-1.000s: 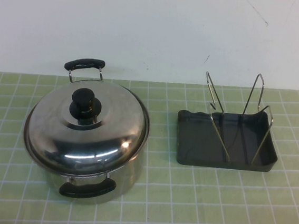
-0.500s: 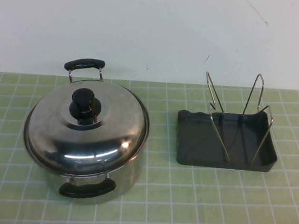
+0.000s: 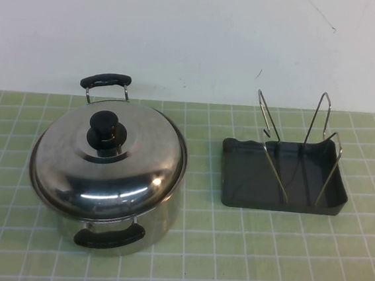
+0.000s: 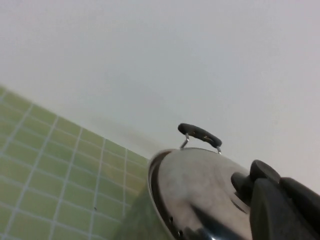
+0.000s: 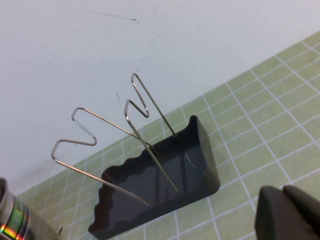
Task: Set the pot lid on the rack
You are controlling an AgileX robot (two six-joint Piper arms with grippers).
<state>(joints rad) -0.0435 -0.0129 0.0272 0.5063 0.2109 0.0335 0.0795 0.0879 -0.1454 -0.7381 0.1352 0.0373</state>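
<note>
The pot lid (image 3: 108, 166), shiny domed steel with a black knob (image 3: 107, 129), sits on the steel pot (image 3: 167, 211) at the left of the table. The rack (image 3: 243, 186), a dark grey tray with silver wire loops (image 3: 327, 137), stands to the right and holds nothing. Neither gripper shows in the high view. In the left wrist view my left gripper (image 4: 280, 189) is shut and empty, close to the lid (image 4: 195, 185) and its knob (image 4: 243, 181). In the right wrist view my right gripper (image 5: 284, 194) is shut and empty, near the rack (image 5: 200, 175).
The pot has two black handles, one at the back (image 3: 105, 79) and one at the front (image 3: 109, 237). A white wall (image 3: 197, 35) rises behind the green tiled tabletop (image 3: 262, 260). The pot's side shows at the edge of the right wrist view (image 5: 15, 220).
</note>
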